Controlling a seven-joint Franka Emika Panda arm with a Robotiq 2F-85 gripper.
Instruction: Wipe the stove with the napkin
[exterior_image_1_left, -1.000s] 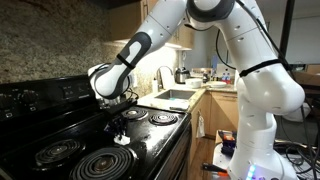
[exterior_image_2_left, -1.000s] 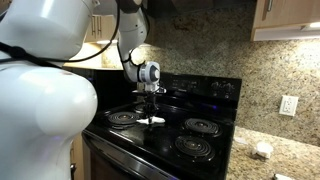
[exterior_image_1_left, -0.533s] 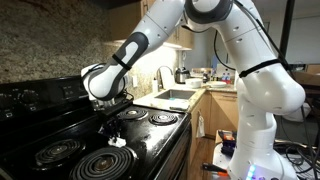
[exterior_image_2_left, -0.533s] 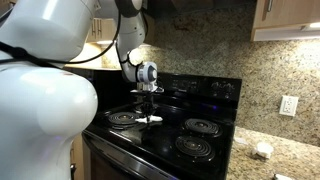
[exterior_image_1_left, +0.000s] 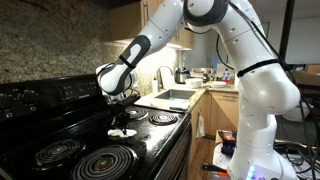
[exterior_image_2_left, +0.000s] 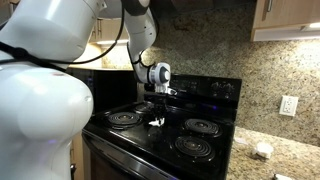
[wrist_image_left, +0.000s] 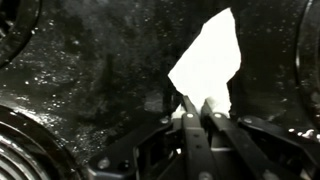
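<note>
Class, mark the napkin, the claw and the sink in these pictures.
napkin (wrist_image_left: 208, 60): wrist view, middle of the white sheet.
claw (wrist_image_left: 199, 104): wrist view, midway between its fingertips, shut on the napkin.
sink (exterior_image_1_left: 176, 96): in an exterior view, bare steel basin.

Wrinkled white napkin at centre of glossy black stove

White arm, black joints, dark gripper
</note>
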